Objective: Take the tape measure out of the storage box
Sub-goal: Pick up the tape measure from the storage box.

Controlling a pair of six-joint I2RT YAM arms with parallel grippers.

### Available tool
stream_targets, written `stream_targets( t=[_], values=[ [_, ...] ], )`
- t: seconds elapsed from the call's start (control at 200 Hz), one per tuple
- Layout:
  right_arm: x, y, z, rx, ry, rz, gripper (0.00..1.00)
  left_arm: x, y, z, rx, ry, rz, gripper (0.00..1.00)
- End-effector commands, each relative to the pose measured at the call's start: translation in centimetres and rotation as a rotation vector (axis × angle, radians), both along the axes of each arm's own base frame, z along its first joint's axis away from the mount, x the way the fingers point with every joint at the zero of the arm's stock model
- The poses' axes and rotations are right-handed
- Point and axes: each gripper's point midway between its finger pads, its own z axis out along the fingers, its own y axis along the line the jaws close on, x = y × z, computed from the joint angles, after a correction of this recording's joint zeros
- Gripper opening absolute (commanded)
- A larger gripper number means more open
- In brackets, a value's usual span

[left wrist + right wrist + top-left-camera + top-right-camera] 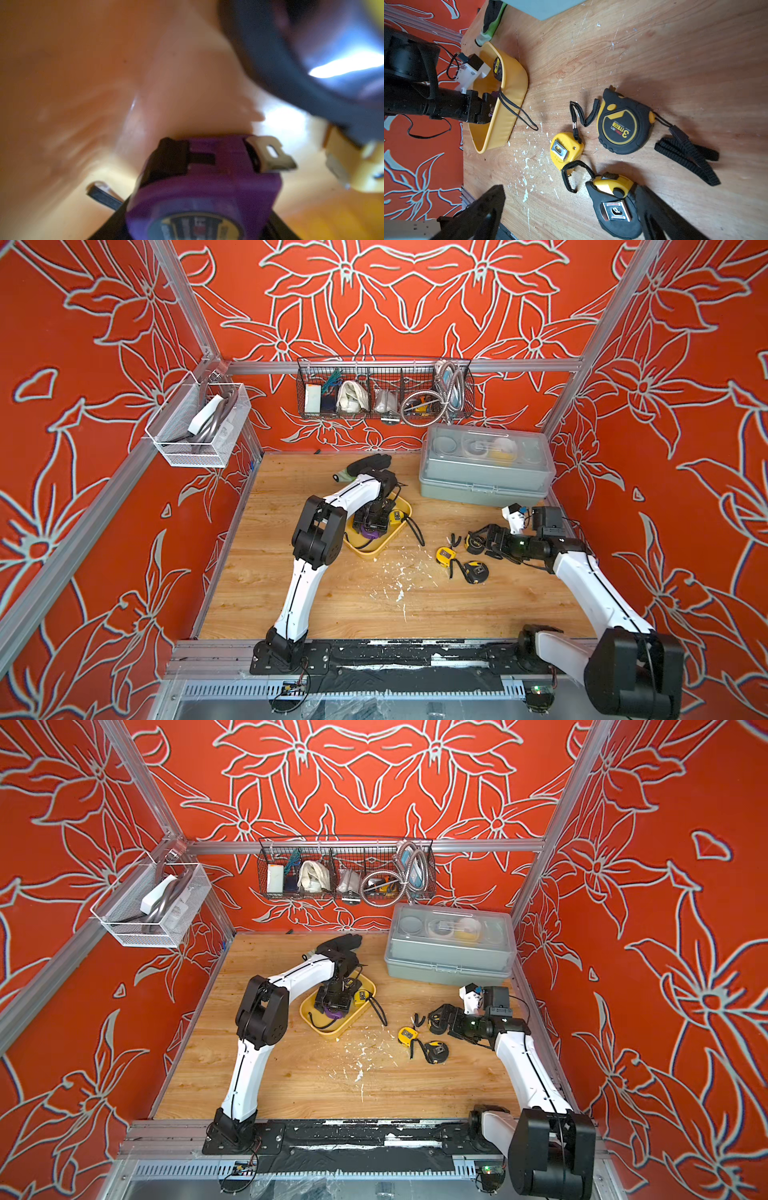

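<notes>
The left gripper (371,527) is positioned inside the storage box (512,87) and is closed on the purple tape measure (207,187), which is clamped between its fingers within the box. Beside this gripper, a yellow tape measure (353,166) is seated in the same box. Its black strap (535,128) is draped over the box wall onto the table (654,52). The right gripper (568,190) is spread wide and nothing is held. Three further tape measures (623,124) are laid on the table just ahead of it, apart from the box.

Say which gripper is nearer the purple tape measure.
Left. The left gripper is in the storage box, closed on the purple tape measure; the right gripper is open, outside the box.
</notes>
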Motion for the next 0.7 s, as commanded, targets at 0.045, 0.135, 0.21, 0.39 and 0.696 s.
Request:
stream_targets(
  t=[0.045,0.135,0.21,0.39,0.696],
  values=[
    [0.6,1.6,1.3,0.083,-0.039,0.056,1.00,0.0,0.3,0.5,-0.003,-0.006,-0.003,0.45],
    [1.0,2.8,1.9,0.164,-0.040,0.088,1.00,0.3,0.3,2.1,-0.014,-0.043,-0.038,0.38],
    [1.4,4.0,2.8,0.220,-0.053,0.131,1.00,0.5,0.3,4.0,-0.025,-0.081,-0.067,0.36],
    [2.2,7.4,5.6,0.253,-0.152,0.230,1.00,-0.8,-0.3,8.4,-0.102,-0.139,-0.154,0.33],
    [5.0,13.9,5.3,0.358,-0.009,0.355,1.00,-5.1,-4.6,12.6,-0.224,-0.201,-0.385,0.35]
  ],
)
